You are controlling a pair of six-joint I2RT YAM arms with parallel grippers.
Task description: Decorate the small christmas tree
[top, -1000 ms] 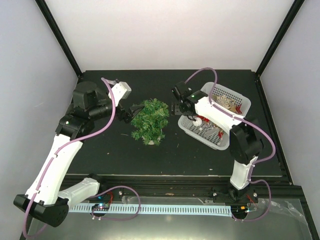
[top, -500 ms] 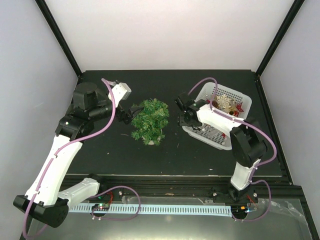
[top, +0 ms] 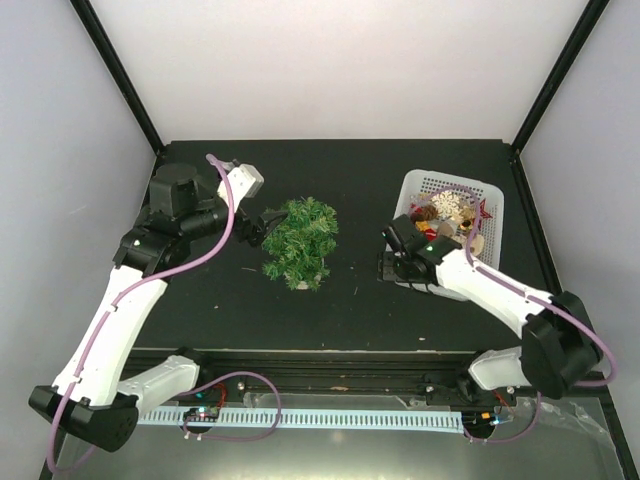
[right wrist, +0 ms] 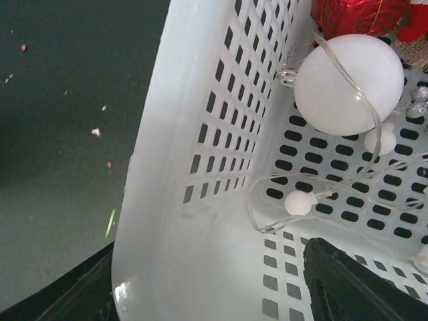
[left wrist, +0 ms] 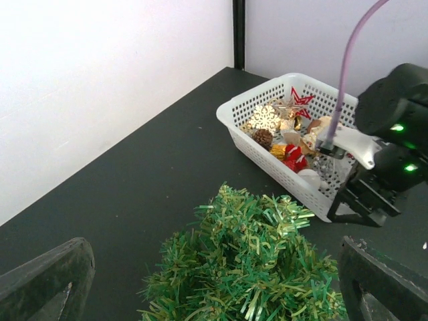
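Note:
The small christmas tree (top: 300, 243) stands bare on the black table, left of centre. My left gripper (top: 265, 225) is open at its left side; in the left wrist view its fingers (left wrist: 47, 281) straddle the green branches (left wrist: 247, 261) without closing. The white mesh basket (top: 455, 178) of ornaments sits to the right. My right gripper (top: 395, 262) is open at the basket's near-left corner. In the right wrist view one finger (right wrist: 354, 287) is inside and the other is outside the basket wall (right wrist: 194, 221). A white ball (right wrist: 348, 83) on a clear string lies inside.
The basket (left wrist: 267, 157) holds a red star, pine cone, gold snowflake and red pieces. A small white bead (right wrist: 297, 202) on the string lies near the inner finger. White walls and black frame posts enclose the table. Small crumbs dot the table beside the basket.
My right arm has swung down and to the right, with its gripper staying at the basket's left end. The basket has turned and shifted right. The left arm and tree have not moved.

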